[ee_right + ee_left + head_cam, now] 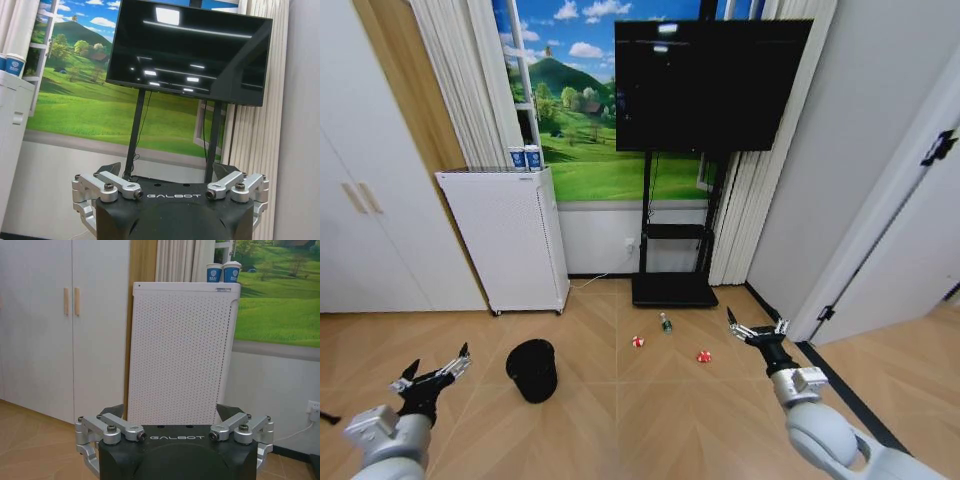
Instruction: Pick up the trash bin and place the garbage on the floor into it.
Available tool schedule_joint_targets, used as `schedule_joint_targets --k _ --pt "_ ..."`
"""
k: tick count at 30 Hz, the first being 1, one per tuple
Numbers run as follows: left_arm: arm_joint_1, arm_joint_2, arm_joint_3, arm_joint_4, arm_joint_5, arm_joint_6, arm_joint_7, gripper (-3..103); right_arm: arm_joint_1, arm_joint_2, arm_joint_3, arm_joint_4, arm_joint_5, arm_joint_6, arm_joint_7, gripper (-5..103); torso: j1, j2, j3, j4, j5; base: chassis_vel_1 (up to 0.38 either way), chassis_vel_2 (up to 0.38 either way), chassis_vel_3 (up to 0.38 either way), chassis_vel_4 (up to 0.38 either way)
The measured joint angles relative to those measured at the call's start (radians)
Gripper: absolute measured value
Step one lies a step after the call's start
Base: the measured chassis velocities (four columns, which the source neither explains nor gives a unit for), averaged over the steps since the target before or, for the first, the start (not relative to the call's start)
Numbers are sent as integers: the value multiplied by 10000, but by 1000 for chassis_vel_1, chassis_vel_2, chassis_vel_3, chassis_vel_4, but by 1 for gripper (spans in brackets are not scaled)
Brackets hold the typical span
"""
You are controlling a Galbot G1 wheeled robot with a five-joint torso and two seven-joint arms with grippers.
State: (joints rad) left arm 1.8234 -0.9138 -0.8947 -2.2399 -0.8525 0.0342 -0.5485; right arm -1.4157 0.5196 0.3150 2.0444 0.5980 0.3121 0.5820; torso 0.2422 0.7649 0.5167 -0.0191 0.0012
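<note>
Trash bin (532, 369) stands upright on the wood floor (620, 420), in front of the white appliance (508, 238) and near the left gripper (435, 375). Garbage lies well apart from the bin, before the TV stand base (674, 290): small bottle (666, 323), red-and-white wrapper (638, 341), second wrapper (703, 355). Left gripper hovers well above the floor, fingers spread, empty. Right gripper (756, 327) hovers well above and to the right of the second wrapper, fingers spread, empty. Two blue cups (223, 272) sit on the appliance.
</note>
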Motion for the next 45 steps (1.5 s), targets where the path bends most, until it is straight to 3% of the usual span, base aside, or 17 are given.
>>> schedule_joint_targets --k 3,6,8,9,12,14,15,18,21,23,24,26,45 --pt "10 -32 0 0 6 0 3 100 -42 19 49 17 -43 33 1 100 0 0 -1 -3 -24 -314 315 316 -317" --pt "32 -84 0 -2 23 0 2 100 -103 36 87 54 -66 34 1 100 -1 0 0 1 2 -290 326 299 -319" --pt "53 -117 2 -1 47 -1 2 100 -146 56 101 85 -107 35 1 100 -3 2 -3 -4 -6 -331 314 323 -287" --pt "68 -146 10 -1 59 -2 9 100 -180 76 117 113 -160 35 1 100 0 2 -1 -5 -29 -331 288 324 -287" --pt "89 -172 9 -18 70 -11 13 100 -250 139 122 145 -215 35 0 100 -2 1 -1 -1 3 -311 316 320 -320" --pt "92 -174 6 -20 71 -14 14 100 -268 156 125 155 -240 34 0 100 -3 1 -2 -2 -5 -323 308 339 -280" --pt "95 -182 6 -20 71 -18 16 100 -299 168 138 162 -285 36 1 100 -1 1 -1 -3 -28 -306 282 324 -280" --pt "102 -202 3 -39 77 -35 16 100 -372 202 174 168 -317 42 -5 100 1 -1 1 0 2 -297 282 299 -301" --pt "112 -240 6 -41 90 -35 18 100 -427 226 241 168 -358 52 -4 100 1 1 0 -4 -22 -255 252 265 -269" --pt "115 -274 11 -41 95 -38 16 100 -455 249 287 162 -376 93 -5 100 5 -1 2 -3 -15 -194 190 129 -213" --pt "123 -298 17 -45 97 -38 16 100 -471 257 312 140 -407 165 -5 100 7 -2 3 0 -3 -109 190 52 -88" --pt "136 -348 37 -46 103 -38 10 100 -479 311 345 118 -472 305 18 100 3 0 0 -6 -19 -26 62 39 -62" --pt "313 -578 71 -244 209 -39 -15 100 -1307 524 996 92 -1139 604 -200 100 1 2 0 -3 -12 13 -14 -8 12"
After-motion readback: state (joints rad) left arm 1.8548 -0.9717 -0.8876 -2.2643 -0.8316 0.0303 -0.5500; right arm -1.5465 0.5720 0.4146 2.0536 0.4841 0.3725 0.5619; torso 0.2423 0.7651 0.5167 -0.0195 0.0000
